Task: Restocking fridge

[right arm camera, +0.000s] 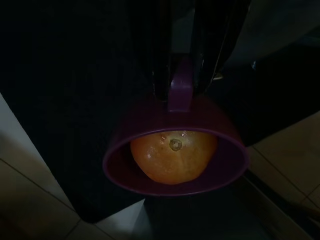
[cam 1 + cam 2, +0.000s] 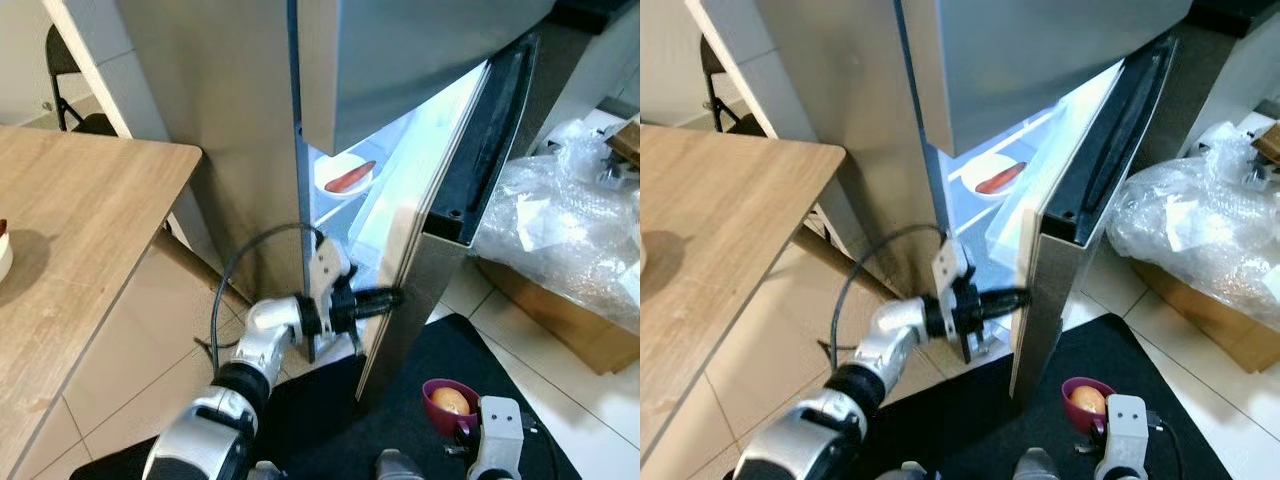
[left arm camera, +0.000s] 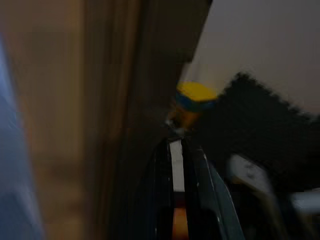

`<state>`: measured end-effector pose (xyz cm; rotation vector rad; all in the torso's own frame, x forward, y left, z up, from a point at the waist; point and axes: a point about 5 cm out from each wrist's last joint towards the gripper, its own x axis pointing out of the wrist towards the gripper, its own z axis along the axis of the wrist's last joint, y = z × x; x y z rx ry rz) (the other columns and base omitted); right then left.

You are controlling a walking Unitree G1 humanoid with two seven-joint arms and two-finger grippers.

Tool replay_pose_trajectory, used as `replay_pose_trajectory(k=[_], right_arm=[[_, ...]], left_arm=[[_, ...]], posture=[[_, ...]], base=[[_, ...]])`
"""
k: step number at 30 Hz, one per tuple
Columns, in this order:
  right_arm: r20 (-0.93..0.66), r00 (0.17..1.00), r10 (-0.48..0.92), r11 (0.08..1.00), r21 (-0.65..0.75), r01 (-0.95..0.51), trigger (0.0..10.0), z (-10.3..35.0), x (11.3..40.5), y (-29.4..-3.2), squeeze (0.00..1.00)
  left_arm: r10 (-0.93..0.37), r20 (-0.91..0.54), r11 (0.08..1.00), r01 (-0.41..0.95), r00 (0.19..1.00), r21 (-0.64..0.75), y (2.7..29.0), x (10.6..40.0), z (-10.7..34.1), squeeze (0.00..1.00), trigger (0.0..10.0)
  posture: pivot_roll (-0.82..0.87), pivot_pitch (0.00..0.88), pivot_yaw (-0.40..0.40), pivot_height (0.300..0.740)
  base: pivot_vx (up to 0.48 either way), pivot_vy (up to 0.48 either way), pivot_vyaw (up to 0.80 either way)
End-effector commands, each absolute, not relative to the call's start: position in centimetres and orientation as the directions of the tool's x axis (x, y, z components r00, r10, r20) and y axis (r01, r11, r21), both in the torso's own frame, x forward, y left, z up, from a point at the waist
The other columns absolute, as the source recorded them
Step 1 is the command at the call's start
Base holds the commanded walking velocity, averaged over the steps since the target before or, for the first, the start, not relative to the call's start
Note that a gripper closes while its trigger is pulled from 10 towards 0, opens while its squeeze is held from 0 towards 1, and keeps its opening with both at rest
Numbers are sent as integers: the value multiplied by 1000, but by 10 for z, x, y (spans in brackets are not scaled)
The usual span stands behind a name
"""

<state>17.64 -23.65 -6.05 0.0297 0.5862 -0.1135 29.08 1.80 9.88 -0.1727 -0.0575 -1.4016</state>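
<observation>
The steel fridge's lower door (image 2: 435,265) stands partly open, and the inside is lit. On a shelf inside lies a white plate (image 2: 335,186) with a long orange-red food item (image 2: 350,177). My left gripper (image 2: 393,296) reaches across the gap with its fingers shut, tips against the door's inner edge. Low on the right, my right gripper (image 1: 181,75) is shut on the handle of a purple cup (image 2: 447,408). The cup holds a tomato (image 1: 173,156) and hangs above a black mat (image 2: 400,400).
A wooden table (image 2: 80,230) fills the left, with a dark chair (image 2: 70,90) behind it. A cardboard box (image 2: 580,325) topped with crumpled clear plastic (image 2: 560,220) sits on the floor at the right, near the door. A blurred yellow and blue thing (image 3: 192,102) lies past the left fingers.
</observation>
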Motion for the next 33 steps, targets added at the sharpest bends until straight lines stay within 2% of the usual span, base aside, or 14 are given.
replay_pose_trajectory(k=[1,5,8,9,11,12,13,14,15,16,18,20,24,33], right_arm=[[-556,824,-106,991,5,131,10000,-63,171,-235,0],[-560,822,-105,992,4,129,10000,-63,170,-235,0],[-573,813,-99,993,2,122,10000,-64,170,-235,0],[-573,813,-99,993,2,122,10000,-64,170,-235,0],[-586,805,-93,994,-2,113,10000,-66,171,-233,0],[-586,805,-93,994,-2,113,10000,-66,171,-233,0],[-593,800,-91,994,-11,106,10000,-66,172,-231,0],[-593,800,-91,994,-11,106,10000,-66,172,-231,0],[-600,795,-86,995,-15,96,10000,-67,174,-228,0],[-600,795,-86,995,-15,96,10000,-67,174,-228,0],[-606,793,-70,997,-14,77,10000,-67,177,-224,0],[-592,803,-68,997,-6,81,10000,-64,183,-224,0],[-584,809,-70,996,-4,84,10000,-62,187,-225,0],[-595,801,-68,996,3,87,10000,-64,189,-216,0]], left_arm=[[-975,164,134,985,151,-110,20,281,100,0,10000],[-964,160,190,973,210,-131,38,273,96,0,10000],[-767,141,608,779,626,-153,84,284,75,0,10000],[-767,141,608,779,626,-153,84,284,75,0,10000],[-505,45,841,503,862,-198,124,289,50,0,10000],[-505,45,841,503,862,-198,124,289,50,0,10000],[-331,-61,933,317,942,-170,151,281,29,0,10000],[-331,-61,933,317,942,-170,151,281,29,0,10000],[-182,-191,979,159,965,-129,174,264,6,0,10000],[-182,-191,979,159,965,-129,174,264,6,0,10000],[-66,-396,998,53,916,-43,197,230,-28,0,10000],[-62,-501,996,23,863,-84,200,203,-47,0,10000],[-91,-532,991,23,842,-133,192,197,-55,0,10000],[-48,-642,998,16,765,-55,188,185,-71,0,10000]], posture=[[-202,198,56,740],[-197,196,53,740],[-167,186,40,740],[-167,186,40,740],[-149,178,24,740],[-149,178,24,740],[-138,173,17,740],[-138,173,17,740],[-134,167,13,740],[-134,167,13,740],[-141,164,10,740],[-149,160,11,740],[-163,159,15,740],[-177,141,17,740]], base=[[0,0,0],[0,0,0],[0,0,0],[0,0,0],[0,0,0],[0,0,0],[0,0,0],[0,0,0],[0,0,0],[0,0,0],[0,0,0],[0,0,0],[0,0,0],[0,0,0]])
